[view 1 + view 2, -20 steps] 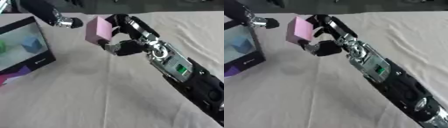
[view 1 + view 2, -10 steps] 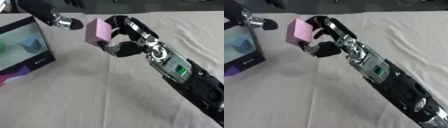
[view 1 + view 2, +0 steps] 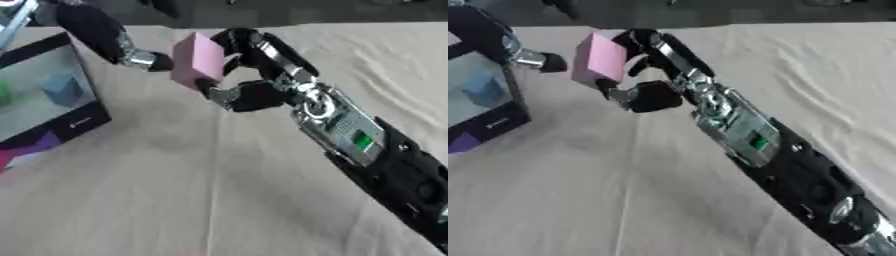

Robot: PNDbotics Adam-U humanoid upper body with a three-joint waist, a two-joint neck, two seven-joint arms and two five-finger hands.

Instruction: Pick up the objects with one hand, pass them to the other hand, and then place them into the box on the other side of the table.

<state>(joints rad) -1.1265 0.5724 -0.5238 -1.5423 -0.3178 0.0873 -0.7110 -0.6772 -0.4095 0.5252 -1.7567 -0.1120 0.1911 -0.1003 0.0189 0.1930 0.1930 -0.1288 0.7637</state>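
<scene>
My right hand (image 3: 254,92) reaches in from the lower right and is shut on a pink block (image 3: 198,60), held above the cloth with fingers over its top and the thumb under it. Coming from the upper left, my left hand (image 3: 138,58) shows one straight finger whose black tip lies just at the block's left face; parts of its other fingers show at the top edge. The box (image 3: 80,122) stands at the left edge, dark-framed with a clear side. A blue cube (image 3: 63,89) and a green thing (image 3: 4,94) show inside it.
A beige cloth (image 3: 175,200) covers the table, wrinkled at the right. A purple and pink shape (image 3: 22,150) lies in front of the box at the left edge. My right forearm (image 3: 367,150) crosses the right half of the view.
The left hand's fingertip has dropped slightly and come closer to the block's left face. The right hand and the pink block have hardly moved.
</scene>
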